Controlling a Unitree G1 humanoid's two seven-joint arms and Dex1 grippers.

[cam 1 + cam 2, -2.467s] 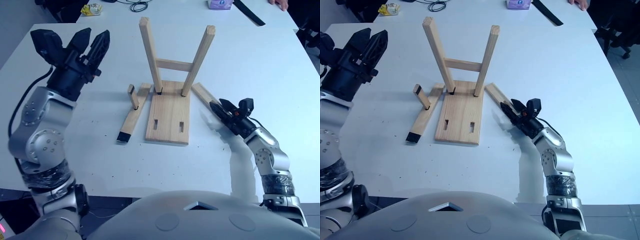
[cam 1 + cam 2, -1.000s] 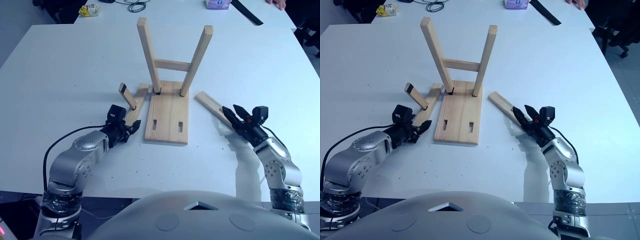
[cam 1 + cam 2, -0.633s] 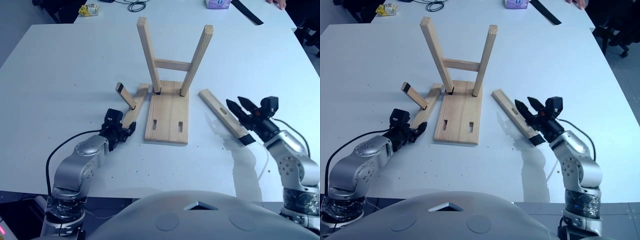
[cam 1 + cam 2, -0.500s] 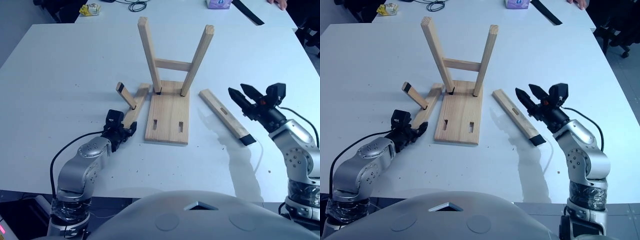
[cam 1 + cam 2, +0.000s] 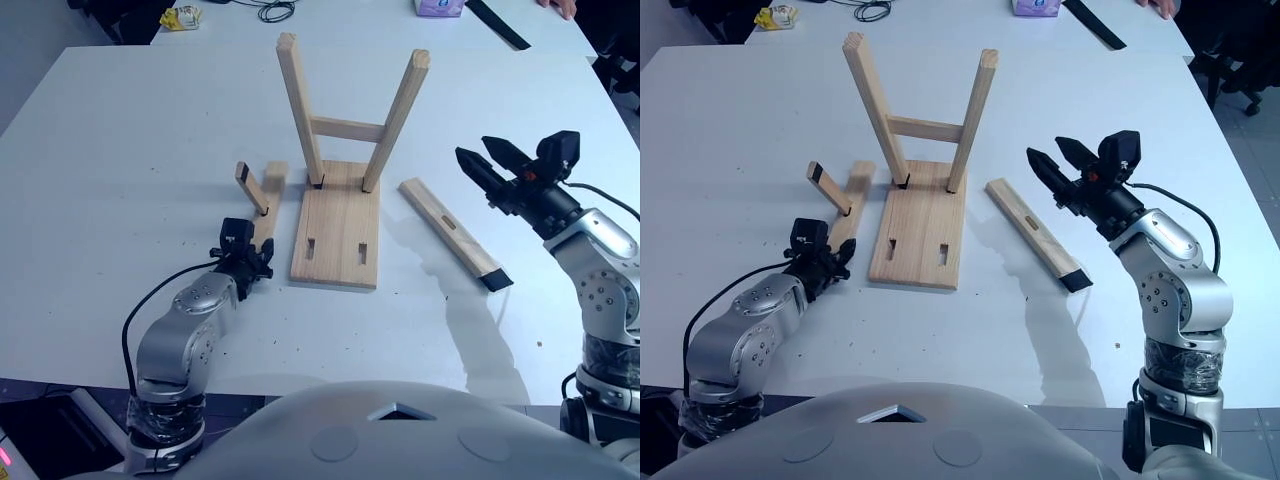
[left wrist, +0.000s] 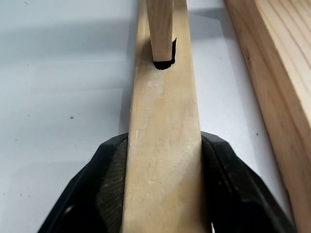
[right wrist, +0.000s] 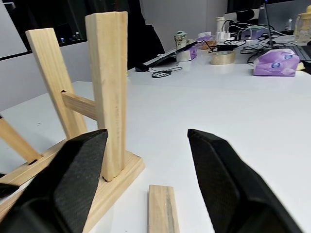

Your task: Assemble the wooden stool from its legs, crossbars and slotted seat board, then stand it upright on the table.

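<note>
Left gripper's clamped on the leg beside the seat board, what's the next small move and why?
Probably lift the leg off the table and start tipping it upright toward the nearer left slot. The left gripper is shut on its near end, it lies flat beside the seat board, and both nearer slots are empty.

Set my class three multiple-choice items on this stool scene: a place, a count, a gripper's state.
1. Relative to the seat board, the loose leg without a crossbar lies: A left B right C on top
2. How many legs stand upright in the board? A one B two C four
3. The right gripper is: A open, empty B shut on a leg C shut on a crossbar
Key: B, it lies at the board's right; B, two, joined by a crossbar; A, jaws apart, nothing held.
</note>
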